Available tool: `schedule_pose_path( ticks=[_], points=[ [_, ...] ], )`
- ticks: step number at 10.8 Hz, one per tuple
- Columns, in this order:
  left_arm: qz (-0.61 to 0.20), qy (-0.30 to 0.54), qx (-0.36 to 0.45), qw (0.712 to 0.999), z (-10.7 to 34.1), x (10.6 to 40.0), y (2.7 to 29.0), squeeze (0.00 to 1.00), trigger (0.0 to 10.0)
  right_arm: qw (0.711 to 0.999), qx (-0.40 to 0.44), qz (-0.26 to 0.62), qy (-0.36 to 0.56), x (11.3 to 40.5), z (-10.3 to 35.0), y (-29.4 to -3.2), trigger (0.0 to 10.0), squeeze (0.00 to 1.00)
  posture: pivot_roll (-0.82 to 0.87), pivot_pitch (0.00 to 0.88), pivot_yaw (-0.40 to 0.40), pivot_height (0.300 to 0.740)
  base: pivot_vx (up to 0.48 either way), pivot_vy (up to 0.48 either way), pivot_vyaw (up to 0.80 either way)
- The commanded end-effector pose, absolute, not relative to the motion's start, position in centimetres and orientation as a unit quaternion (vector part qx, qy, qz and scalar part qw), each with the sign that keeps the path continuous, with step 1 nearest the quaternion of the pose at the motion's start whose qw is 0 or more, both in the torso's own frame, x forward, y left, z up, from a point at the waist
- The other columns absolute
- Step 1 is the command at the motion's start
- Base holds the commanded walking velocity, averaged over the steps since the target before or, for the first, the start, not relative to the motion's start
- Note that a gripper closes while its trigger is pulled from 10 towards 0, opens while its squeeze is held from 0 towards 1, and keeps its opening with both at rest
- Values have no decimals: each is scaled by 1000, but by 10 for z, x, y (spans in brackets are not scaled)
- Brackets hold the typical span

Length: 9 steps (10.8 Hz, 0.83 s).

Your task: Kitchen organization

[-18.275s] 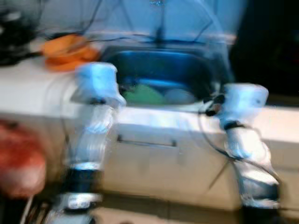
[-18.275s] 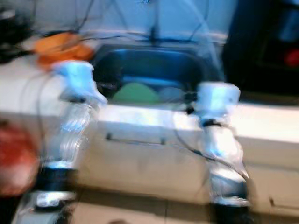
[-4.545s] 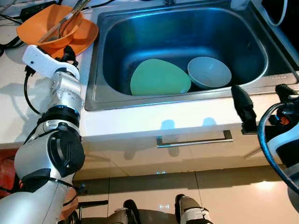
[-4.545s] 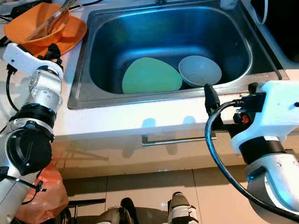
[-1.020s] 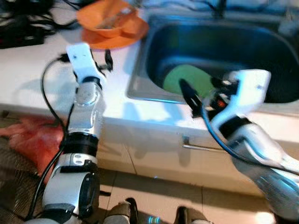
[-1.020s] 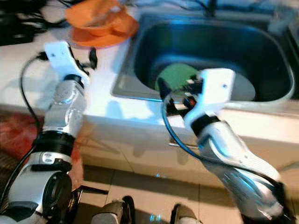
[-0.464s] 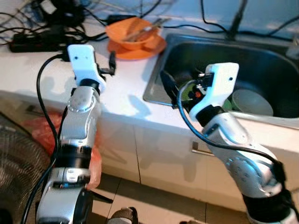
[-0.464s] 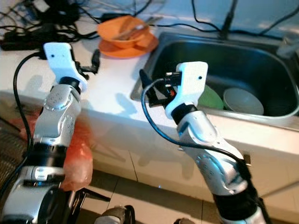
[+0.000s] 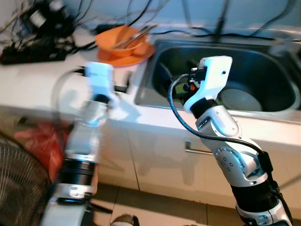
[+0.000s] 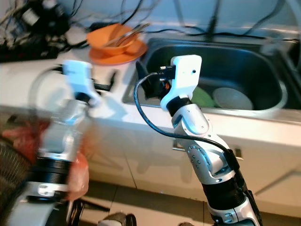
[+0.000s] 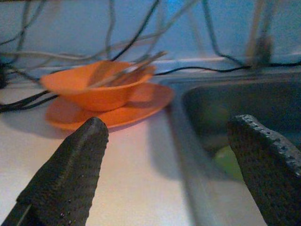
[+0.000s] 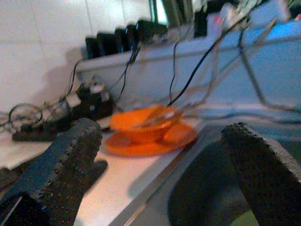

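Ahead of both end effectors, an orange bowl point(image 11: 96, 89) sits on an orange plate point(image 11: 141, 101) on the table point(image 9: 42, 75), beside the sink point(image 9: 263, 70). Left end effector point(image 11: 164, 174) and right end effector point(image 12: 164, 174) hover apart from it, fingers spread, holding nothing.

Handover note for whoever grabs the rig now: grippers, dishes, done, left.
Left gripper: open, holding nothing, over the white counter, pointed at the orange bowl.
Right gripper: open, holding nothing, raised at the sink's left edge, also facing the orange bowl.
Orange bowl sits on an orange plate on the counter left of the sink, with utensils in it.
In the sink: green plate and grey bowl.
Done: nothing visibly moved or held.
Left: everything; the orange stack looks like the likely first pick.
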<state>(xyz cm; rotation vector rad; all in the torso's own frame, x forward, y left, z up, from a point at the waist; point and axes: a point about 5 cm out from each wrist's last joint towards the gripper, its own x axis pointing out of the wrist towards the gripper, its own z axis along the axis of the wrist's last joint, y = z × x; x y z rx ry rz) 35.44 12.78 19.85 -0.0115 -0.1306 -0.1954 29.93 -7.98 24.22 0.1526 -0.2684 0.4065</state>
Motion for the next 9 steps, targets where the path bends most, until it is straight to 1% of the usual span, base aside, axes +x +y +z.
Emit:
schedule_pose_path(
  ticks=[1, 2, 4, 8, 9],
  points=[
    [-95, -71, -9, 993, 204, 357, 128, 0, 10000, 965, 74, 208, -144, 299, 246, -76, 10000, 290, 45, 0, 110, 740, 0, 0, 0],
    [-87, -91, -27, 992, 222, 361, 131, 0, 10000, 963, 60, 203, -167, 296, 254, -79, 10000, 294, 37, 0, 104, 740, 0, 0, 0],
    [-81, -104, -33, 991, 232, 360, 139, 0, 10000, 964, 57, 190, -179, 296, 258, -86, 10000, 298, 39, 0, 93, 740, 0, 0, 0],
    [-97, -111, -45, 988, 238, 358, 131, 0, 10000, 963, 47, 185, -192, 296, 262, -85, 10000, 306, 35, 0, 89, 740, 0, 0, 0],
    [-101, -114, -41, 987, 242, 359, 130, 0, 10000, 963, 45, 180, -197, 297, 264, -87, 10000, 310, 30, 0, 94, 740, 251, 0, 0]
  ],
)
